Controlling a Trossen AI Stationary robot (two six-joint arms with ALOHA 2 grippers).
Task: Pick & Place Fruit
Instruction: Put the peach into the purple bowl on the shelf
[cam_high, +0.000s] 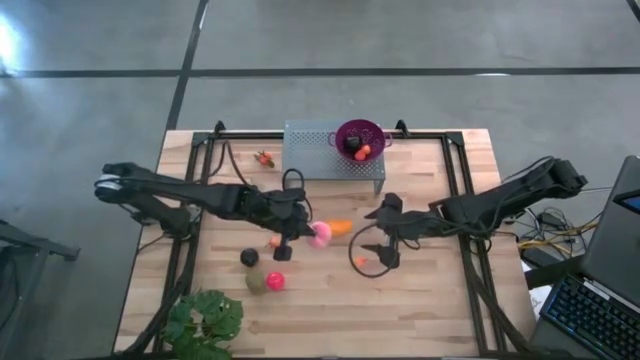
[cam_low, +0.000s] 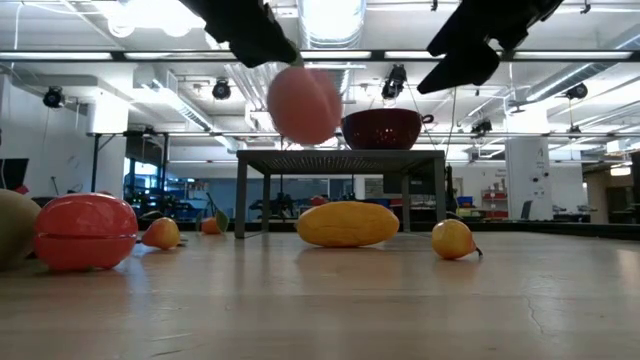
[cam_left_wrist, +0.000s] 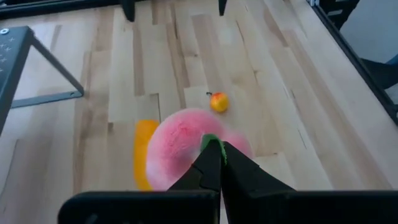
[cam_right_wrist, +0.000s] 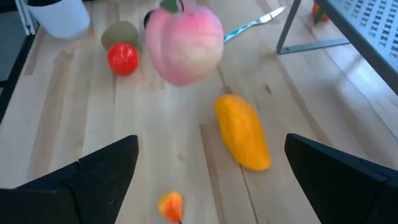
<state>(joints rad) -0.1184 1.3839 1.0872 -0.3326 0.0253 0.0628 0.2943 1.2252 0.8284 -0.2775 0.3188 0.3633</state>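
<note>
The left gripper (cam_high: 300, 232), pinched shut on the pink peach's (cam_high: 321, 235) green leaf, holds it clear of the table; the purple colander (cam_high: 359, 138) lies beyond it; right gripper (cam_high: 383, 237) gapes wide nearby

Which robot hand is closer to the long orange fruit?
Left. The left gripper, shut on the pink fruit, hangs just beside the long orange fruit; the open right gripper is farther off on its other side.
</note>
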